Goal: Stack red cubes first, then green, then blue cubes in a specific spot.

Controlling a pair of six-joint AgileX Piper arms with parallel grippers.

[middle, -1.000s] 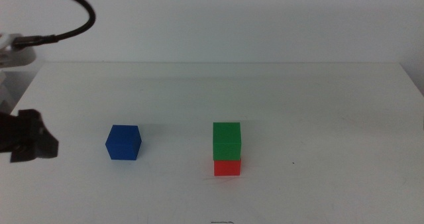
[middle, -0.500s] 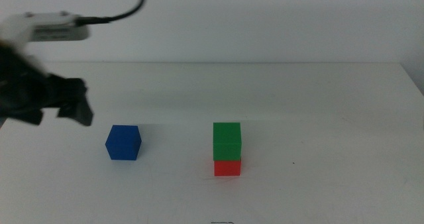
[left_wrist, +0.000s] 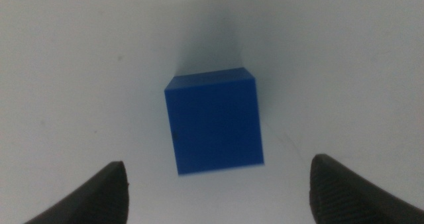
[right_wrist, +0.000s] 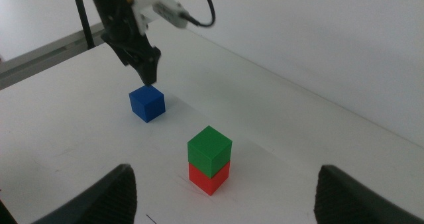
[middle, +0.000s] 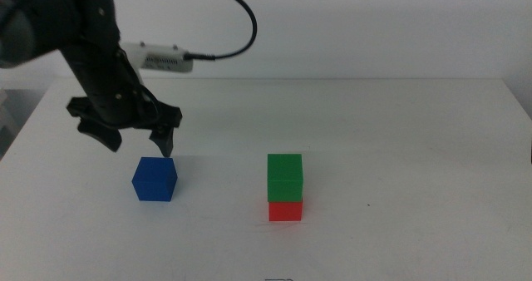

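Since the earlier middle-view frames, left gripper (middle: pixel 135 145) has travelled from the table's left edge inward and now hangs over the blue cube (middle: pixel 155 179), its two dark jaws spread wide apart and holding nothing. Neither the blue cube nor the two-cube stack has shifted.

Left gripper: in the left wrist view (left_wrist: pixel 218 187) the jaws stand either side of the blue cube (left_wrist: pixel 213 121), apart from it, with white table (left_wrist: pixel 344 65) visible between each jaw and the cube. In the right wrist view (right_wrist: pixel 147 70) one jaw tip sits just above the blue cube (right_wrist: pixel 146 103).

Blue cube: rests alone on the table (middle: pixel 399 140), at about 9 o'clock from the stack in the middle view, well apart from it.

Stack: green cube (middle: pixel 284 178) sits squarely on the red cube (middle: pixel 285 209), touching it; only the lower part of the red cube shows below the green. The right wrist view shows the same pair, green cube (right_wrist: pixel 209 151) over red cube (right_wrist: pixel 208 178).

Right gripper (right_wrist: pixel 222 204): jaws wide apart and empty, back from the work area, with the stack ahead of it at roughly 12 o'clock; it does not appear in the middle view
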